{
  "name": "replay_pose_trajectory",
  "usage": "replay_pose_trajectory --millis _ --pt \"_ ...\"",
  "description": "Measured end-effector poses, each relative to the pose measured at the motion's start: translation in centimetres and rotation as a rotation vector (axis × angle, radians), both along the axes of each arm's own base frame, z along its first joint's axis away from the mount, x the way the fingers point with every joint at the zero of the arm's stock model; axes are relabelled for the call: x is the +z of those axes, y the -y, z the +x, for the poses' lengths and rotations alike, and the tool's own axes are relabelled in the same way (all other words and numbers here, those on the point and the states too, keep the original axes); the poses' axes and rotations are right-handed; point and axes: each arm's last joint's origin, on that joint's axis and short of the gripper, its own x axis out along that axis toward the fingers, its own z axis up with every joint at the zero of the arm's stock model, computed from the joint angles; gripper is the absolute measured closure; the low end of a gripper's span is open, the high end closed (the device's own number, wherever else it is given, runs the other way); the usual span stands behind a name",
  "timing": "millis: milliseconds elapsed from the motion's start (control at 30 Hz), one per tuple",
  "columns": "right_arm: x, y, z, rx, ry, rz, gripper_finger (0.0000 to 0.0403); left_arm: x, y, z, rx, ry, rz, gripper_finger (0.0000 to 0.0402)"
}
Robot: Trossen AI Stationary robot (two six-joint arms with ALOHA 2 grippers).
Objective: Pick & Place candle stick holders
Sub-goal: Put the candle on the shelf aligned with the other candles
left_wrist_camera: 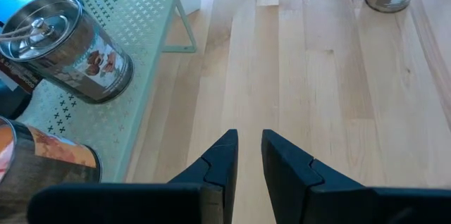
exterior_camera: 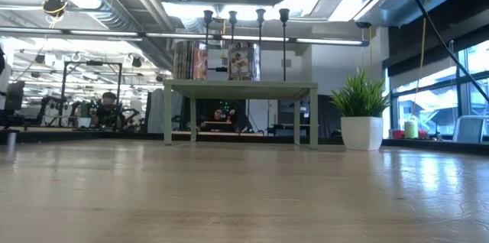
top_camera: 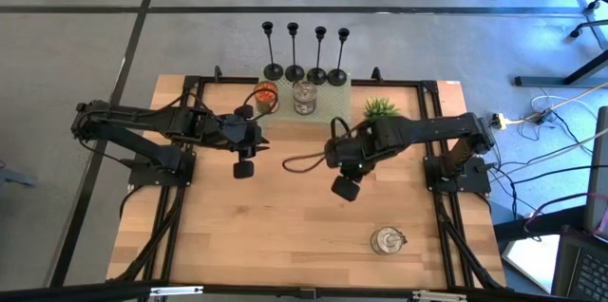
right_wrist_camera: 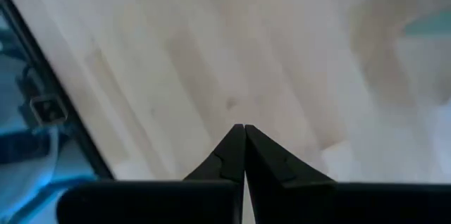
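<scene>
Four black candlestick holders [top_camera: 306, 55] stand upright in a row on their round bases along the far edge of a small green shelf [top_camera: 331, 103]. In the low view they show as thin stems [exterior_camera: 246, 37] above the shelf top [exterior_camera: 241, 84]. My left gripper [top_camera: 245, 165] hovers over the wood just near of the shelf, open by a narrow gap [left_wrist_camera: 248, 143] and empty. My right gripper [top_camera: 344, 188] hovers over the middle of the table, shut [right_wrist_camera: 244, 136] and empty. Both are well away from the holders.
An orange jar [top_camera: 266, 96] and a clear jar with a metal lid [top_camera: 304, 98] stand on the shelf in front of the holders. A small green plant [top_camera: 380, 107] stands right of the shelf. Another jar [top_camera: 387, 240] stands near the front right. A black cable loop [top_camera: 299, 161] hangs from my right gripper.
</scene>
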Motion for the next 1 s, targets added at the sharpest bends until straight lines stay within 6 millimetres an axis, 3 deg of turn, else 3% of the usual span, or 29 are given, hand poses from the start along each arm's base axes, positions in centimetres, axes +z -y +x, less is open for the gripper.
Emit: replay_pose_trajectory --millis 367,633,1000 --pt "-3.9 -4.0 -1.8 -0.066 -0.228 0.054 0.0388 0.0 0.0 0.0 0.000 0.000 0.000 0.0341" --pt "-4.0 -6.2 -1.6 -0.059 -0.111 0.024 0.0388 0.0 0.0 0.0 0.000 0.000 0.000 0.0341" --pt "-4.0 -6.9 -2.4 -0.046 -0.155 0.015 0.0374 0.0 0.0 0.0 0.000 0.000 0.000 0.0341"
